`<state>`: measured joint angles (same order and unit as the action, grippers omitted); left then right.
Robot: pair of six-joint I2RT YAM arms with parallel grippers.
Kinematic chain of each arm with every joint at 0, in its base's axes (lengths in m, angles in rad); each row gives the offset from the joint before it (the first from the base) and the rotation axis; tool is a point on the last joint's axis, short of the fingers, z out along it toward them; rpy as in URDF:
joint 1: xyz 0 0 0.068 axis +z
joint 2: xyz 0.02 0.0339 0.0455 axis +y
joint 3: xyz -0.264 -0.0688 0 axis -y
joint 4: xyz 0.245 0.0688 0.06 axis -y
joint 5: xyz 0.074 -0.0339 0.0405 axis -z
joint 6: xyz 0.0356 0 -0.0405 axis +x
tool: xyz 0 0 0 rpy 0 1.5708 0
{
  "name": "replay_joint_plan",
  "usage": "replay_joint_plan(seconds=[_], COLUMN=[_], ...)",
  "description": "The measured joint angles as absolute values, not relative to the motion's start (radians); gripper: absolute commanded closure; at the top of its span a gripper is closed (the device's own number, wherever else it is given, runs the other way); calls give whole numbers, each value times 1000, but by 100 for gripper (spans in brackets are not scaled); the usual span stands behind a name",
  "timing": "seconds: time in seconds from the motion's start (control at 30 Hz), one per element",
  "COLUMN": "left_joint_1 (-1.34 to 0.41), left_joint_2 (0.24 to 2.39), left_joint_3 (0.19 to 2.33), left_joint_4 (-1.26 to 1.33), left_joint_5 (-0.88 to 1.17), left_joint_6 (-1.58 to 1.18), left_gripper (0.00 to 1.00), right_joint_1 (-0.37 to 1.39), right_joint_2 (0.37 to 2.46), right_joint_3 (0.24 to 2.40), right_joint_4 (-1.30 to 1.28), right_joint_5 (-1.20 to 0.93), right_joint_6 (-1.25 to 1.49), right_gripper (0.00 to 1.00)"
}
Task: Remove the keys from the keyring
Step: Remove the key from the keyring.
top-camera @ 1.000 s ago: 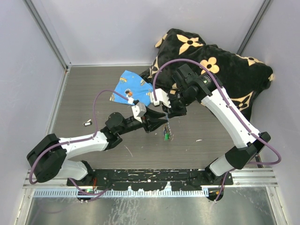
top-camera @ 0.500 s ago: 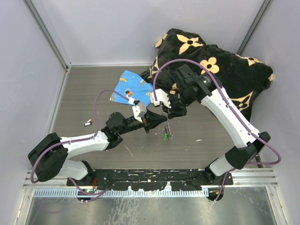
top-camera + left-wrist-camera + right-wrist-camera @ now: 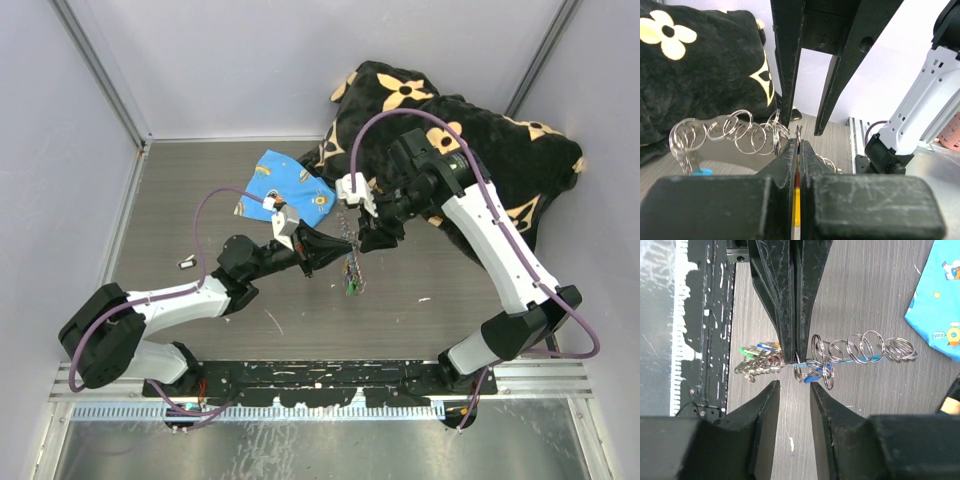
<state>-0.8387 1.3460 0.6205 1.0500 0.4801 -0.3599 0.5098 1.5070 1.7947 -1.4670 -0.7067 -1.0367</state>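
- The left gripper (image 3: 798, 150) is clamped tight on the keyring (image 3: 860, 347).
- The right gripper (image 3: 794, 387) is partly open, holding nothing, just beside the keyring.
- The keys (image 3: 756, 362) bunch at 1 end.

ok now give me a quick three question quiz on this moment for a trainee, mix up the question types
1. Fill in: the left gripper is shut on the ____.
2. True or false: the right gripper has its jaws apart, with nothing held between them.
3. Which colour shows among the plastic heads of the keys? A pink, B green, C purple.

Key:
1. keyring
2. true
3. B
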Motion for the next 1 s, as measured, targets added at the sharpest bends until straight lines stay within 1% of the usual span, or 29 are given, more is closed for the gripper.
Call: replay_joint_plan(seconds=[0.03, 0.17, 0.37, 0.57, 0.8, 1.0], left_joint_1=[-837, -836, -836, -836, -836, -836], left_joint_2=[1346, 1339, 1320, 1317, 1299, 1284], left_joint_3=[620, 616, 613, 613, 613, 613], left_joint_4=[1059, 1075, 1111, 1143, 1155, 1161], left_joint_5=[480, 468, 444, 426, 421, 414], left_joint_6=[-371, -397, -432, -463, -485, -491], left_gripper=[100, 100, 100, 100, 100, 100], right_joint_1=[494, 434, 358, 346, 347, 347], right_joint_2=[1505, 1496, 1485, 1435, 1431, 1430], right_joint_3=[1793, 1788, 1770, 1670, 1649, 1629], right_joint_4=[-1467, -1466, -1439, -1356, -1284, -1241], right_joint_5=[-732, -850, -1019, -1130, -1185, -1206], right_joint_6=[-1038, -1044, -1040, -990, -933, -900], right_gripper=[58, 56, 56, 60, 61, 67])
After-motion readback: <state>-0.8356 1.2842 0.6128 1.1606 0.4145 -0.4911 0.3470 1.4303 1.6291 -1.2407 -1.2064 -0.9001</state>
